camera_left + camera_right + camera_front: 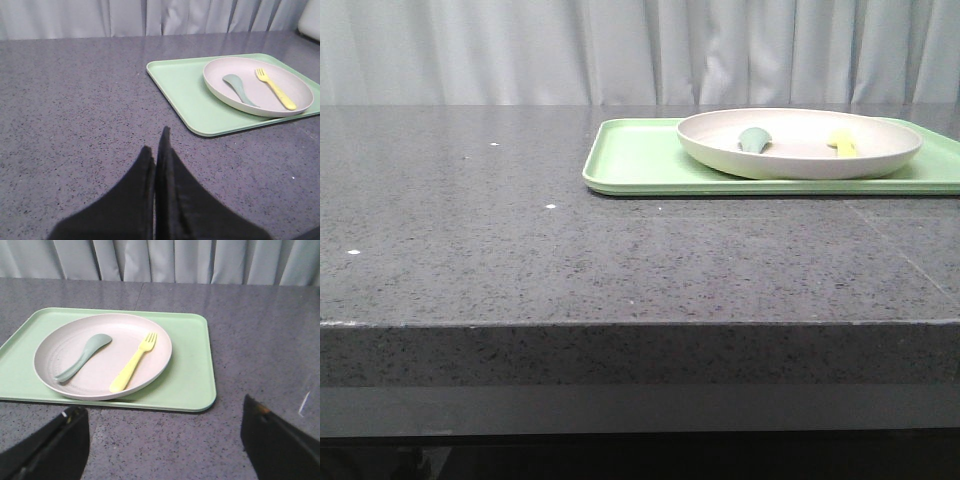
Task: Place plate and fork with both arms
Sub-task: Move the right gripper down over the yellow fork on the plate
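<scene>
The plate sits on the light-green tray at about one o'clock on the dark worktop in the front view. In the plate lie the fork, toward three o'clock, and a sage-green spoon, toward nine o'clock, well apart.

The left gripper has its jaws pressed together, holding nothing. The right gripper has its jaws spread wide, also empty, facing the plate.

Risks, as I judge them: the fork lies flat and thin, so jaws may skid on it, or take the spoon instead; lifting the plate by one rim could tip it.
</scene>
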